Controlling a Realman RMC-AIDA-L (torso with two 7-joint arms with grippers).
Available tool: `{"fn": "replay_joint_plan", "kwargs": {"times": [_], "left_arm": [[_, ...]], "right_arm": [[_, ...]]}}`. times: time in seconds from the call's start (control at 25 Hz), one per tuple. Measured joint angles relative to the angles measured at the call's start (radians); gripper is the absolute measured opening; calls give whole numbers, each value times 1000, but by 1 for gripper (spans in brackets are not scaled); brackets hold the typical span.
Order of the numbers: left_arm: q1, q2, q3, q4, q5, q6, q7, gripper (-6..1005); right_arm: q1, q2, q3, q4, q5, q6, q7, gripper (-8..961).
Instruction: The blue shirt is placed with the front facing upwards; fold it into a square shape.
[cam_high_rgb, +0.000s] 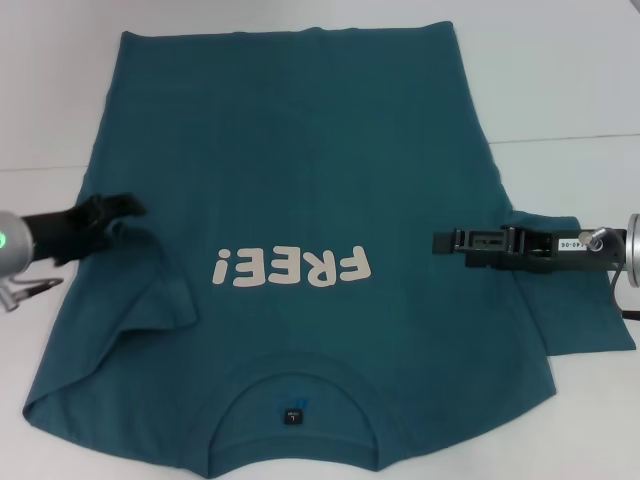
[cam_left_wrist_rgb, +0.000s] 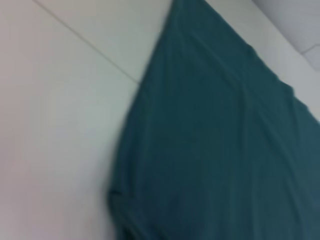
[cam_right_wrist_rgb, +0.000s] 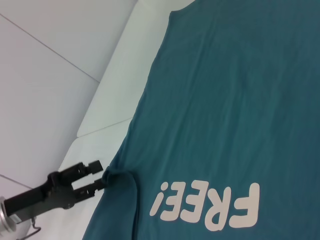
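Note:
The blue shirt (cam_high_rgb: 300, 150) lies spread front-up on the white table, its collar (cam_high_rgb: 292, 372) nearest me and the white "FREE!" lettering (cam_high_rgb: 290, 267) across the chest. My left gripper (cam_high_rgb: 130, 212) is at the shirt's left edge, shut on the left sleeve (cam_high_rgb: 150, 280), which rises in a fold toward it. The right wrist view shows this left gripper (cam_right_wrist_rgb: 103, 176) pinching the bunched cloth beside the shirt (cam_right_wrist_rgb: 225, 100) and its lettering (cam_right_wrist_rgb: 210, 207). My right gripper (cam_high_rgb: 438, 242) hovers over the shirt's right side, past the flat right sleeve (cam_high_rgb: 585, 320). The left wrist view shows only shirt (cam_left_wrist_rgb: 225, 150) and table.
The white table (cam_high_rgb: 560, 80) runs around the shirt, with a thin seam line (cam_high_rgb: 560, 138) across it. A small black label (cam_high_rgb: 292, 414) sits inside the collar. The shirt's hem reaches toward the table's far side.

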Motion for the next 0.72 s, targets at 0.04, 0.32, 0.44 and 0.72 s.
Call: {"fn": "replay_joint_plan", "kwargs": {"times": [0.04, 0.32, 0.44, 0.72], "left_arm": [[-6, -3, -2, 3, -16, 3, 11, 766], [-60, -14, 0, -5, -82, -23, 74, 766], [-70, -18, 0, -7, -82, -38, 92, 765], [1, 3, 3, 3, -73, 63, 51, 766]], "right_arm": [[0, 0, 0, 0, 0, 1, -1, 910], [0, 1, 0, 9, 0, 11, -6, 910], [0, 2, 0, 9, 0, 12, -6, 910], [0, 1, 0, 9, 0, 13, -3, 910]]}}
